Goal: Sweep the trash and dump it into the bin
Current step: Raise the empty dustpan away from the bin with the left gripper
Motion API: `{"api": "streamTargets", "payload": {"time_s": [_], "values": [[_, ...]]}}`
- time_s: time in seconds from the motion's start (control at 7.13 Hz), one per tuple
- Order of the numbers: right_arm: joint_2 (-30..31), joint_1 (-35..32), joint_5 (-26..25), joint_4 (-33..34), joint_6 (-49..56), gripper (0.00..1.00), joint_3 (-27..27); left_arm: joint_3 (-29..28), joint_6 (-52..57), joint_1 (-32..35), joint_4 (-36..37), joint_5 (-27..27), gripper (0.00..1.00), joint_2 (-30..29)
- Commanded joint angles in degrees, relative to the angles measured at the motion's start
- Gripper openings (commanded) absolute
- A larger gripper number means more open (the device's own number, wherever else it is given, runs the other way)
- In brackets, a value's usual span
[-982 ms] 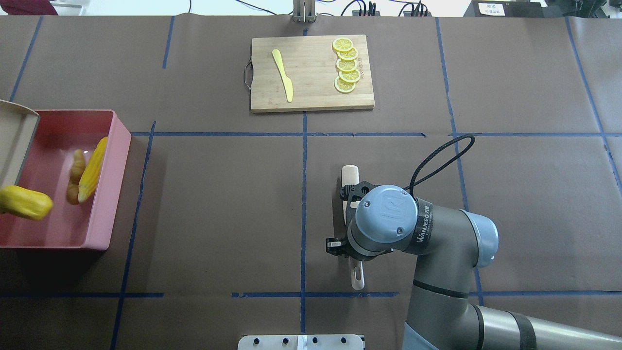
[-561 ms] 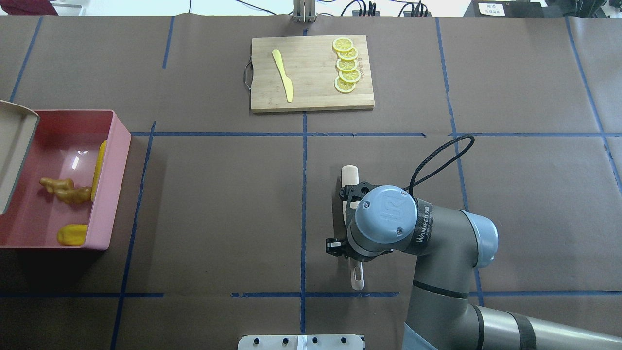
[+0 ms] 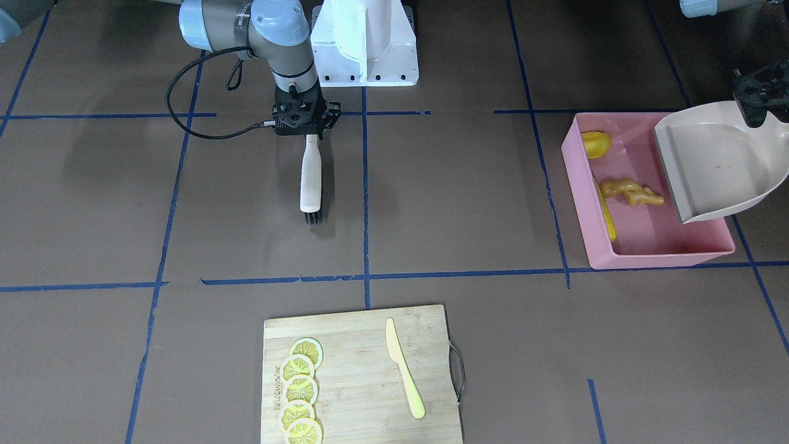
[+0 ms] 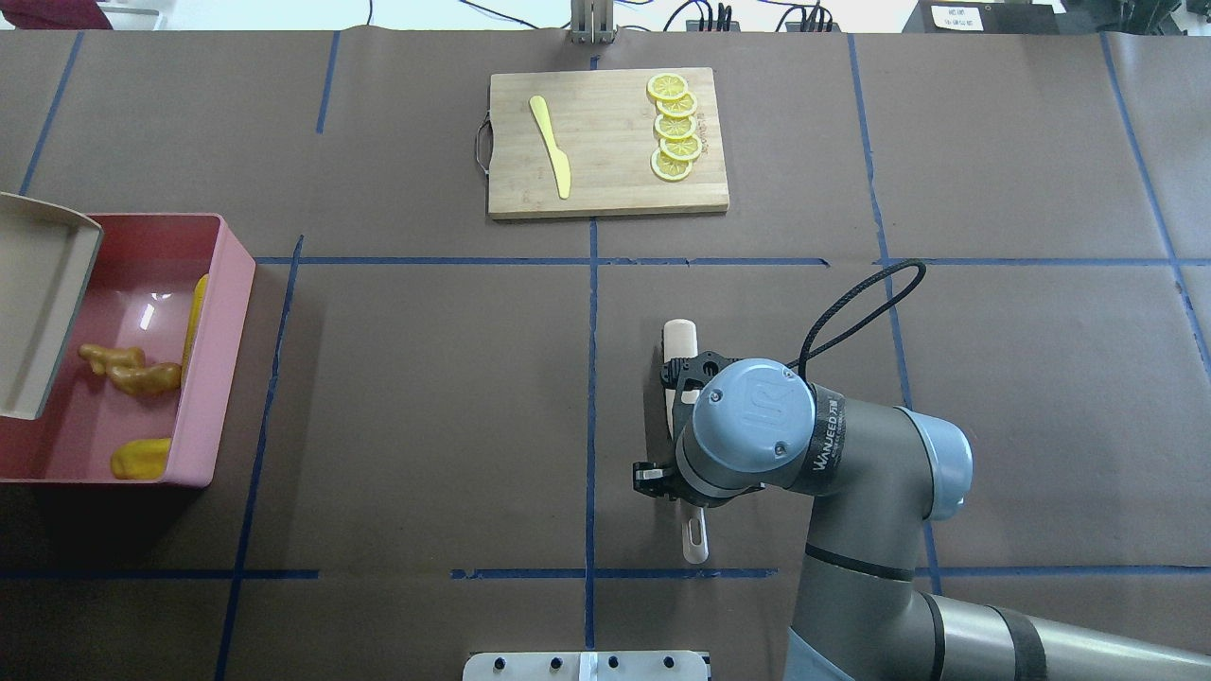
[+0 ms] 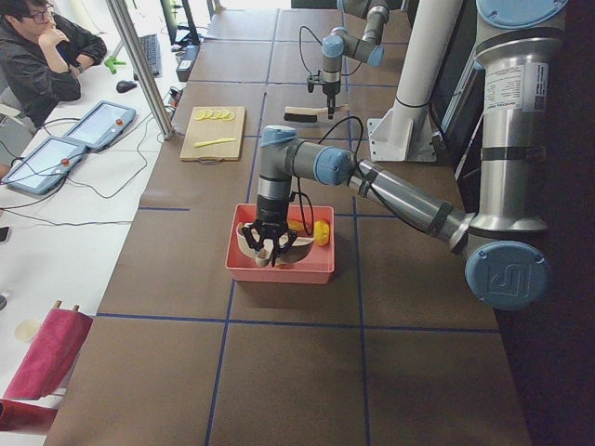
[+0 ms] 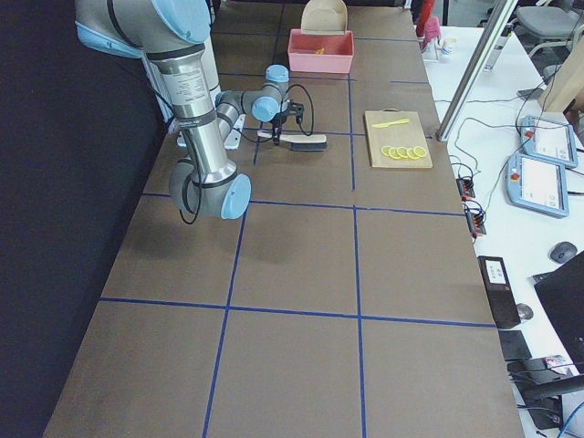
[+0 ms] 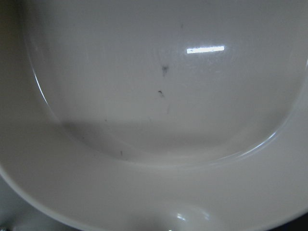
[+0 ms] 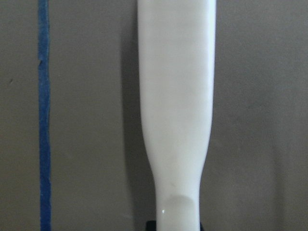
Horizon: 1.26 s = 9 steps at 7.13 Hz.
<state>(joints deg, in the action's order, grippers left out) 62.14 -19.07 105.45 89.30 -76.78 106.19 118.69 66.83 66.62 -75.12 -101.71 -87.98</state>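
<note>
The corn cob point(image 4: 196, 317), ginger root point(image 4: 128, 372) and lump point(image 4: 140, 458) lie in the bin point(image 4: 223, 378), the dustpan point(image 4: 43, 312) above its left side.

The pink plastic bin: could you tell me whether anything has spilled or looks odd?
Nothing stands out: the yellow corn cob, rounded yellow lump and tan ginger root all lie inside the pink plastic bin, none outside.

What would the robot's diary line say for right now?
phase: dump done | in bin: corn cob, yellow lump, ginger root | left gripper: holds dustpan over bin | right gripper: holds brush
</note>
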Motion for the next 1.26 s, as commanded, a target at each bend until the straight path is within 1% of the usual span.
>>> {"api": "streamTargets", "payload": {"time_s": [0.0, 0.14, 0.28, 0.42, 0.56, 0.98, 1.12], "values": [[0.08, -0.09, -0.06, 0.00, -0.03, 0.00, 0.51, -0.04, -0.56, 0.00, 0.06, -6.45, 0.00, -2.97], [0.08, -0.09, -0.15, 0.00, -0.03, 0.00, 0.51, -0.21, -0.82, 0.00, 0.06, -8.14, 0.00, -4.55], [0.08, -0.09, -0.67, 0.00, -0.03, 0.00, 0.51, -0.04, -4.48, 0.00, 0.14, -11.28, 0.00, -6.57], [0.61, 0.00, -0.77, 0.00, -0.12, 0.00, 0.51, 0.05, -7.82, -0.43, 0.06, -12.71, 0.00, -8.24], [0.78, 0.00, -0.77, 0.00, -0.03, 0.00, 0.51, 0.05, -10.55, -2.87, 0.14, -12.98, 0.00, -10.43], [0.70, 0.09, -1.03, 0.00, -0.38, 0.00, 0.51, 0.40, -28.11, -15.78, 0.06, -13.60, 0.00, -17.46], [0.79, 0.09, -1.12, 0.00, -0.47, 0.00, 0.77, 0.23, -35.64, -21.82, -0.12, -12.91, 0.00, -19.83]]}}
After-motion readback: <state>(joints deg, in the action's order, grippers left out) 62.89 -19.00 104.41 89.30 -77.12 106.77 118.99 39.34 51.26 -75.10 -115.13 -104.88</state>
